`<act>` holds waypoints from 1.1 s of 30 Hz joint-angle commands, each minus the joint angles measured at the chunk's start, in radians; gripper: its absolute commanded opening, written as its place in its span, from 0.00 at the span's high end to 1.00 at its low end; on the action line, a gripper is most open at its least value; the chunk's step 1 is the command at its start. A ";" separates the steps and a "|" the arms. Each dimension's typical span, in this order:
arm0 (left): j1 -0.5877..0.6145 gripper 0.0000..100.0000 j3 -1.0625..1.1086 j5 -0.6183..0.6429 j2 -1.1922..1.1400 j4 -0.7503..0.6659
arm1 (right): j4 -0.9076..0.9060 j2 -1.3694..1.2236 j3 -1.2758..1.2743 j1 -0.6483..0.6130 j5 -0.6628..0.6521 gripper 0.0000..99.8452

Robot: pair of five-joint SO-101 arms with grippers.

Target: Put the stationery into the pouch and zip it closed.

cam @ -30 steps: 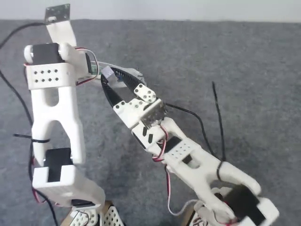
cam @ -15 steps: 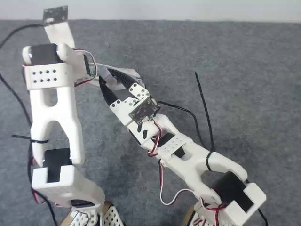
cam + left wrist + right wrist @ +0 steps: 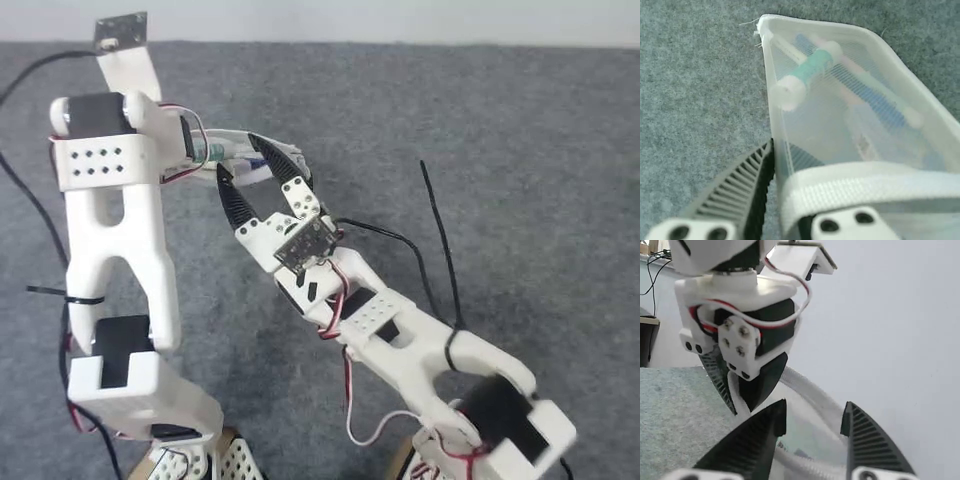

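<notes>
Since the earlier frames the right gripper (image 3: 238,155) has been shifted and its claw spread. It is now held partly open with nothing gripped, and the pouch's rim lies just ahead between its fingers, a small pale block having just been let go into the pouch. One mesh pouch (image 3: 840,125) is held over the table (image 3: 520,150), toward its far edge and left of the middle, by the left gripper (image 3: 782,170). That claw is clamped on the pouch's webbing edge, seemingly to steady it for the other arm. Inside it stationery is already seen: one thick teal tube like a glue stick, one blue pen (image 3: 875,100) and at least one paler item; an exact count cannot be made. Two arms are counted.
</notes>
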State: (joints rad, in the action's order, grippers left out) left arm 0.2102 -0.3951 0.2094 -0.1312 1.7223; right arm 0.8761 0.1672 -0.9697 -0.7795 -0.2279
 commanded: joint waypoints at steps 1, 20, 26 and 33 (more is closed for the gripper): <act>0.008 0.99 -0.013 -0.008 0.020 0.014 | -0.038 0.185 -0.005 0.047 -0.011 0.82; 0.006 0.99 0.048 -0.006 0.020 -0.029 | -0.866 0.711 -0.025 0.097 0.183 0.82; 0.008 0.99 0.048 -0.006 0.021 -0.035 | -0.869 0.791 -0.184 0.101 0.183 0.82; 0.008 0.99 0.051 -0.006 0.021 -0.035 | -0.869 0.727 -0.227 0.104 0.176 0.82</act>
State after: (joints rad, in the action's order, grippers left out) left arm 0.2133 -0.3491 0.2048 -0.1266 1.7039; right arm 0.0107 0.9145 -1.2091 -0.6920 -0.0545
